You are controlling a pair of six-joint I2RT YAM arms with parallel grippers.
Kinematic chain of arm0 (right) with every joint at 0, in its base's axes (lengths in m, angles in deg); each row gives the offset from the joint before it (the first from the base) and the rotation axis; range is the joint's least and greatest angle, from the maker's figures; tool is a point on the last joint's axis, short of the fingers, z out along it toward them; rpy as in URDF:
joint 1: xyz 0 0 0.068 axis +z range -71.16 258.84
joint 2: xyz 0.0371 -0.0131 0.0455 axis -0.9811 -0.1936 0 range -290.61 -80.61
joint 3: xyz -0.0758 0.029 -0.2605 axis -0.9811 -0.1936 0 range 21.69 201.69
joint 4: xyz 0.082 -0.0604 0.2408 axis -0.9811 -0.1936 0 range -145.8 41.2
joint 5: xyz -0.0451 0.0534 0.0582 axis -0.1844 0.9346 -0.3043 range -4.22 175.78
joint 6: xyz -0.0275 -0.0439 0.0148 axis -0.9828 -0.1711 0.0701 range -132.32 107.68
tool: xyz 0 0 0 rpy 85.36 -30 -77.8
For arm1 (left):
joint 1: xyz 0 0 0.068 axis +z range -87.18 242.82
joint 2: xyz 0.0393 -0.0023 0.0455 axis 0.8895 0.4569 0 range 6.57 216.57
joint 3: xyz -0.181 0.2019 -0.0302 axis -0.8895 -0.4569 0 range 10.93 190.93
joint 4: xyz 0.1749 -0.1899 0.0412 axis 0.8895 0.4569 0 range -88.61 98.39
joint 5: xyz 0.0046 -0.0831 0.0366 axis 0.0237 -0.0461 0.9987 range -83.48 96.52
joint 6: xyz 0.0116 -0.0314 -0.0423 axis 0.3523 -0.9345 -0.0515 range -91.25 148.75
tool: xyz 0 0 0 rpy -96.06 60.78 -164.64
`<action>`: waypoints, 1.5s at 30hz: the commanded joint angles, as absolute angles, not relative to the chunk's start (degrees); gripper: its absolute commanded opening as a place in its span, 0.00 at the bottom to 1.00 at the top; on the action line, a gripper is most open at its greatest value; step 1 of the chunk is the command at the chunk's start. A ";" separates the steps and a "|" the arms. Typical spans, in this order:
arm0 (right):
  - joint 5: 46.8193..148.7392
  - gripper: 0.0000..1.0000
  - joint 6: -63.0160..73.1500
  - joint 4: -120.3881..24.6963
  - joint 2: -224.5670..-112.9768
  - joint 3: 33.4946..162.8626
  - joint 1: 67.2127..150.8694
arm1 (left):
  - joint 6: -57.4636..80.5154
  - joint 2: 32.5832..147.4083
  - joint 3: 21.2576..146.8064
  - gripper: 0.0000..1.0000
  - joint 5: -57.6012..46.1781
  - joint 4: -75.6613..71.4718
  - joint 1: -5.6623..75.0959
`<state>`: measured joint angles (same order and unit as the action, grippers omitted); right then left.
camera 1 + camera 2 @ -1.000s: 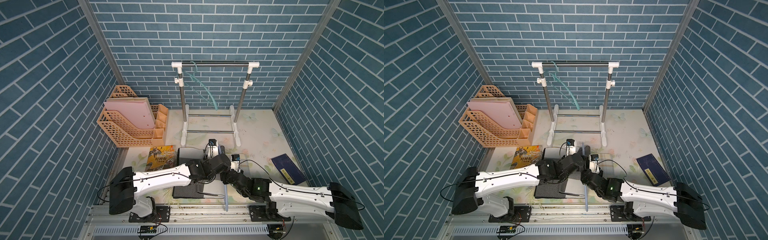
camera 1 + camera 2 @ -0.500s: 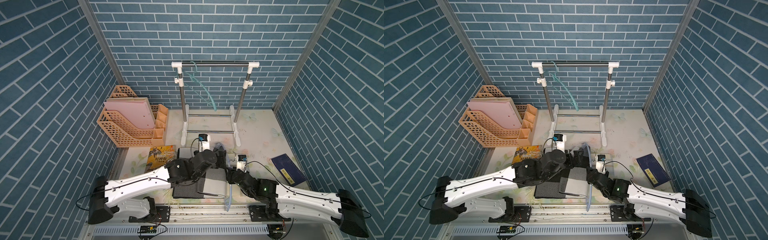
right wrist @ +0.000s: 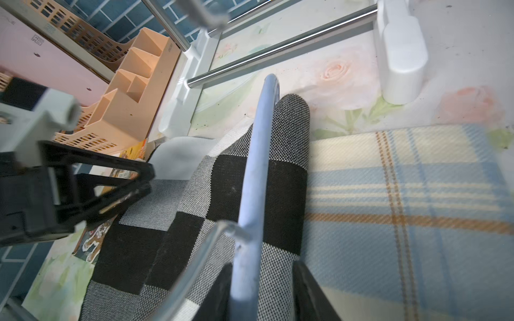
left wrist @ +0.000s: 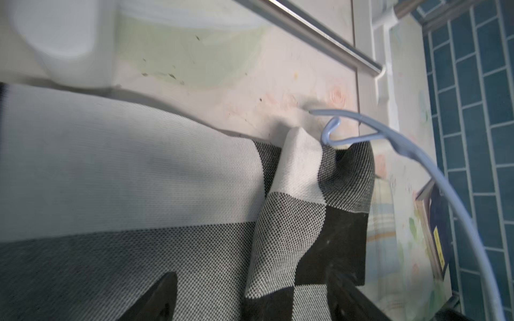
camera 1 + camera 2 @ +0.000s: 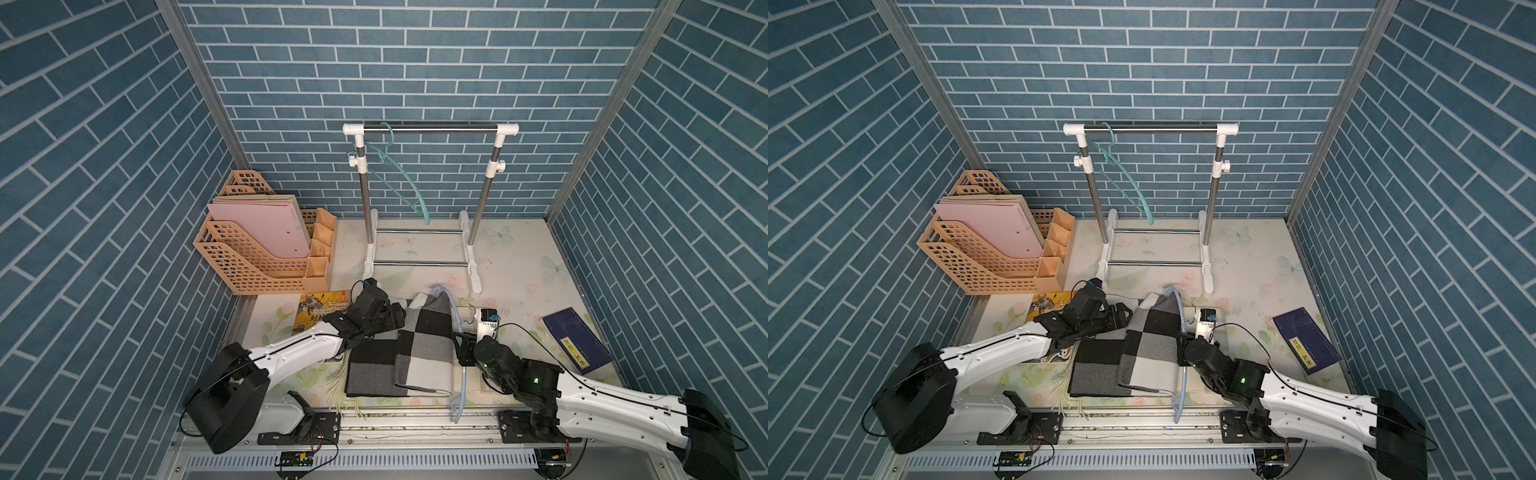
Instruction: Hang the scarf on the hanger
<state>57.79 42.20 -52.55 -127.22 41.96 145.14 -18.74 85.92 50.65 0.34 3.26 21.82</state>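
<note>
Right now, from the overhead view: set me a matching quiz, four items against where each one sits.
Items:
1. teal hanger
2. light blue hanger
3. dark blue book
4. pink folder

Places:
A. standing in the orange file organizer
B. hooked on the rack's top rail
C. flat on the table
D. between the right gripper's jaws

Pairs: 1-B, 2-D, 3-C, 4-A

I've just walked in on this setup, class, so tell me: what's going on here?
Two robot arms are working on a checked scarf and a light blue hanger, the scarf down on the table, the hanger on edge at its right side. The right gripper straddles the hanger's arm, jaws not yet clamped. The left gripper is open over the scarf. Only a teal hanger hangs on the rack.
</note>
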 commanded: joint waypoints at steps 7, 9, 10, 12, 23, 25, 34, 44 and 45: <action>59.77 0.31 38.83 -51.30 -125.63 41.75 144.79 | -14.05 99.01 57.54 0.82 -8.01 -4.53 25.73; 59.78 0.30 38.43 -51.88 -125.61 42.17 144.80 | -13.65 101.28 58.84 0.78 -9.10 -5.04 26.21; 59.77 0.29 38.27 -52.14 -125.62 42.31 144.76 | -13.62 102.32 59.28 0.74 -10.02 -5.60 26.39; 59.73 0.28 38.05 -52.31 -125.65 42.51 144.71 | -13.78 104.18 59.90 0.69 -11.35 -6.52 26.49; 60.24 0.22 37.69 -50.84 -126.49 42.35 144.65 | -15.11 106.69 59.70 0.31 -15.89 -11.19 26.56; 60.00 0.21 37.75 -50.88 -126.00 42.18 144.67 | -15.18 105.62 59.23 0.17 -15.48 -11.41 26.50; 59.20 0.05 38.13 -51.72 -125.40 42.75 144.67 | -13.49 94.90 57.33 0.00 -7.09 -5.02 26.52; 54.87 0.00 42.29 -51.18 -127.84 44.13 144.66 | -11.62 86.48 55.80 0.00 3.51 5.94 26.65; 54.63 0.00 43.08 -51.18 -128.30 44.55 144.67 | -11.27 85.66 55.83 0.00 4.71 7.57 26.94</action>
